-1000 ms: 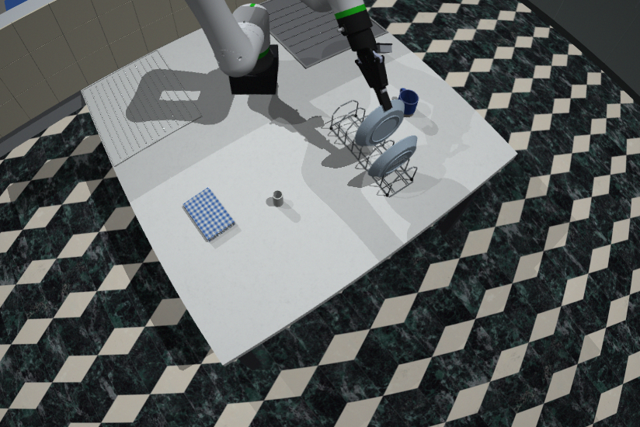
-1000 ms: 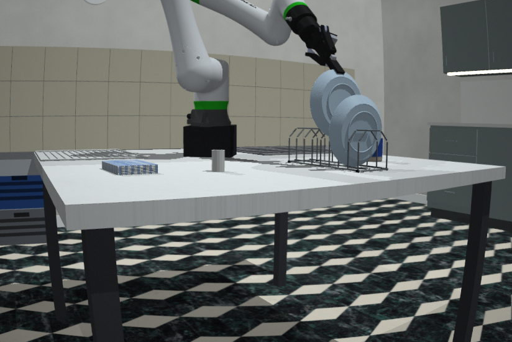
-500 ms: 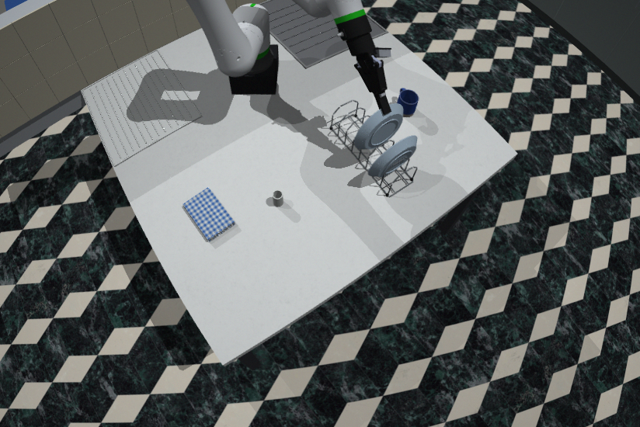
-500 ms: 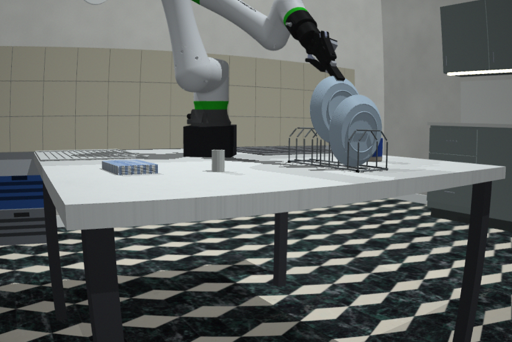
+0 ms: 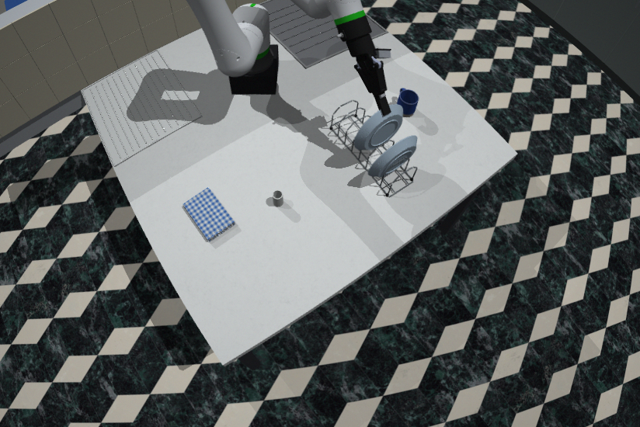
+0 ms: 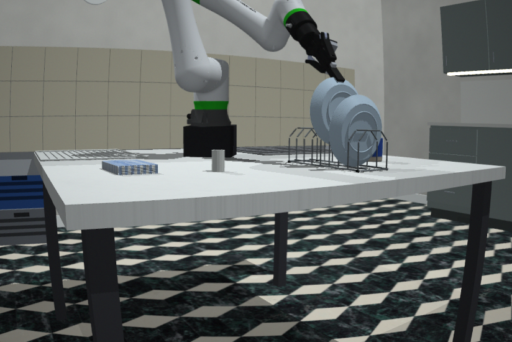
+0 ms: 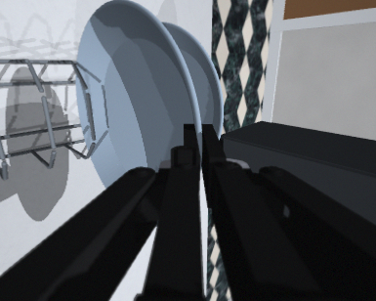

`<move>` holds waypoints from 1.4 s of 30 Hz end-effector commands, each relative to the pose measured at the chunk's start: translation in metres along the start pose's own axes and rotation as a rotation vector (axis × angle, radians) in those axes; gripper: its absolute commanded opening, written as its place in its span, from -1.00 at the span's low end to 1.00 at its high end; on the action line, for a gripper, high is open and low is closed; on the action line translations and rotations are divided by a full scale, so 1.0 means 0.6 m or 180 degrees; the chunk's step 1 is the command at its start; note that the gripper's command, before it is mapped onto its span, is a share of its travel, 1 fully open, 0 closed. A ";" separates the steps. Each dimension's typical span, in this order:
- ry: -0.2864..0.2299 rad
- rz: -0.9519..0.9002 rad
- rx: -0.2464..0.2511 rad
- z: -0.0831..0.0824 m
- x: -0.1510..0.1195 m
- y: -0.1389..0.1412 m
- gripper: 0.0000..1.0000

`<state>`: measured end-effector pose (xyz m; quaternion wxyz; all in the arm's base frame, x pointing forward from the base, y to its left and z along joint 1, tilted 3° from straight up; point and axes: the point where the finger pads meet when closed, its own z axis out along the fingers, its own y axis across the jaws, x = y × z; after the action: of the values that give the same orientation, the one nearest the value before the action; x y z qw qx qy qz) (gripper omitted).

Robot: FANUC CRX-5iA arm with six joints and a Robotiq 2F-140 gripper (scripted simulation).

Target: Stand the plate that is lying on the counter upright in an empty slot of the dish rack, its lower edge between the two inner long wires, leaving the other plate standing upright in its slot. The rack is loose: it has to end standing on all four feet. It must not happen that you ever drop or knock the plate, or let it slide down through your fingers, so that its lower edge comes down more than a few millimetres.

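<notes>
My gripper (image 5: 385, 111) (image 6: 340, 79) (image 7: 197, 142) is shut on the top rim of a pale blue plate (image 5: 378, 132) (image 6: 324, 104) (image 7: 134, 73). This plate hangs roughly upright over the middle of the dish rack (image 5: 387, 195) (image 6: 386, 156) (image 7: 47, 117). In the exterior view its lower edge is below the rack's upper wires, clearly above the bottom wires; part of it is hidden behind the other plate. The other plate (image 5: 394, 157) (image 6: 355, 127) (image 7: 202, 64) stands upright, slightly leaning, in a slot near the rack's front end. The rack appears level on its feet.
A blue mug (image 5: 408, 102) (image 6: 379, 150) stands close beside the rack, near the held plate's side. A small grey cup (image 5: 278, 198) (image 6: 217, 160) and a blue checked cloth (image 5: 208, 213) (image 6: 129, 166) are farther off on the counter (image 5: 289, 267) (image 6: 178, 184).
</notes>
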<state>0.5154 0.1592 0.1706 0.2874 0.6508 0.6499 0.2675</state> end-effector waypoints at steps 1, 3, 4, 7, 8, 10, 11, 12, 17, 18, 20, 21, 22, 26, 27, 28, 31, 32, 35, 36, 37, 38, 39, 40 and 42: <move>0.0002 0.0001 -0.0004 -0.001 0.000 0.001 -0.80; 0.0002 0.0001 -0.0004 -0.001 0.000 0.001 -0.80; 0.0002 0.0001 -0.0004 0.000 0.000 0.001 -0.80; 0.0002 0.0001 -0.0004 0.000 0.000 0.001 -0.80; 0.0001 0.0001 -0.0004 0.001 0.000 0.000 -0.80; 0.0001 0.0001 -0.0005 0.003 0.000 -0.002 -0.80; 0.0001 0.0001 -0.0005 0.004 0.000 -0.003 -0.80; 0.0001 0.0001 -0.0005 0.005 0.000 -0.004 -0.80; 0.0001 0.0001 -0.0005 0.011 0.000 -0.010 -0.80; 0.0001 0.0001 -0.0005 0.011 0.000 -0.010 -0.80; 0.0001 0.0001 -0.0005 0.015 0.000 -0.014 -0.80; 0.0002 0.0001 -0.0004 0.017 0.000 -0.016 -0.80; 0.0001 0.0001 -0.0004 0.019 0.000 -0.017 -0.80; 0.0001 0.0001 -0.0004 0.026 0.000 -0.024 -0.80; 0.0001 0.0001 -0.0004 0.027 0.000 -0.026 -0.80; 0.0001 0.0001 -0.0005 0.029 0.000 -0.027 -0.80; 0.0001 0.0001 -0.0005 0.032 0.000 -0.030 -0.80; 0.0001 0.0001 -0.0005 0.033 0.000 -0.031 -0.80; 0.0001 0.0001 -0.0004 0.034 0.000 -0.032 -0.80; 0.0001 0.0001 -0.0004 0.034 0.000 -0.032 -0.80; 0.0001 0.0001 -0.0004 0.035 0.000 -0.033 -0.80; 0.0001 0.0001 -0.0004 0.035 0.000 -0.033 -0.80; 0.0001 0.0001 -0.0004 0.035 0.000 -0.033 -0.80; 0.0001 0.0001 -0.0004 0.035 0.000 -0.033 -0.80; 0.0001 0.0001 -0.0004 0.035 0.000 -0.033 -0.80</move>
<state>0.5165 0.1584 0.1408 0.2873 0.6508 0.6499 0.2674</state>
